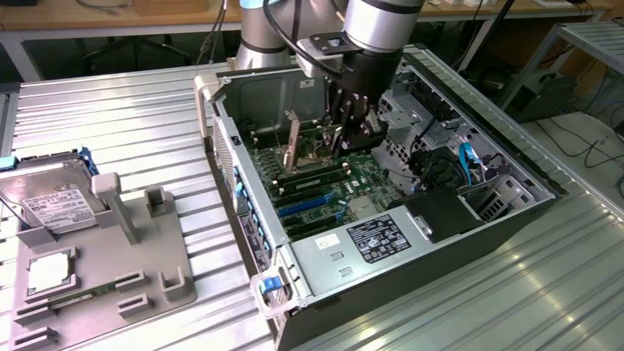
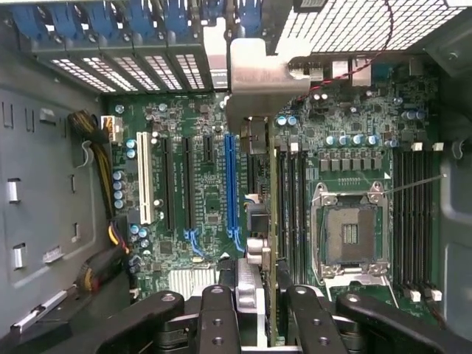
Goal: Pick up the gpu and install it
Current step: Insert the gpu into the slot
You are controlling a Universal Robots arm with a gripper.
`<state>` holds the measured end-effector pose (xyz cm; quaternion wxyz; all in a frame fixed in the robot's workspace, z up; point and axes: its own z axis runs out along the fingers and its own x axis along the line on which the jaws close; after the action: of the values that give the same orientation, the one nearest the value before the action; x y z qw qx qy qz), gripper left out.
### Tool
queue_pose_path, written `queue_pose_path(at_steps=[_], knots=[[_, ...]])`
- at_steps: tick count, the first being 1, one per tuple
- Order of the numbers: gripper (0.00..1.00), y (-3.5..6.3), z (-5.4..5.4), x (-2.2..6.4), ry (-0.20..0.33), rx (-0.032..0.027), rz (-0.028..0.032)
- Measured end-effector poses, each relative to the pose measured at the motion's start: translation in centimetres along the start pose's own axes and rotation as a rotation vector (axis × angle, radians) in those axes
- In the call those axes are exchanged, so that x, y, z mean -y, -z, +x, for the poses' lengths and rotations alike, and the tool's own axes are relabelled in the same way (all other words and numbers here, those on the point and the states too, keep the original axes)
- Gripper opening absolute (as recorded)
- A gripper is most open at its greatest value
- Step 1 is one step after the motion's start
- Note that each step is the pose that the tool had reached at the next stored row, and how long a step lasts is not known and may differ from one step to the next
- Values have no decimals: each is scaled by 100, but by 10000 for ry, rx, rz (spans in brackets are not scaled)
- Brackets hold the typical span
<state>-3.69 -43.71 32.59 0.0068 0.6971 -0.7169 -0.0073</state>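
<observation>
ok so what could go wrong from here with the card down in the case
1. The gpu, edge-on between the opening fingers, may miss its slot and press on the board beside the blue slot.
2. Its metal bracket could catch on the rear slot covers.
3. The open CPU socket lies close beside it.

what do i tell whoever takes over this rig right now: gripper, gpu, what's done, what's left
Gripper: opening to let go of the gpu, which is edge-on.
Gpu: upright inside the open computer case, over the motherboard, beside the long blue slot, with its metal bracket toward the case wall.
Done: gpu picked up and brought into the case.
Left: the install; whether the card is seated in a slot cannot be told, and it is just being released.
</observation>
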Motion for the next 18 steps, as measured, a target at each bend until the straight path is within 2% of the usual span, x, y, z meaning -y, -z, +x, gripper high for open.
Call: queue_pose_path(at_steps=[1,2,3,8,15,18], knots=[[30,-15,-1,-15,10,0,22],[30,-37,-6,-39,18,-1,116],[30,-60,-8,-62,18,1,155],[30,-177,-6,-199,-57,1,155],[30,-319,-4,-229,-86,2,156],[30,-353,-1,-290,-93,1,154]])
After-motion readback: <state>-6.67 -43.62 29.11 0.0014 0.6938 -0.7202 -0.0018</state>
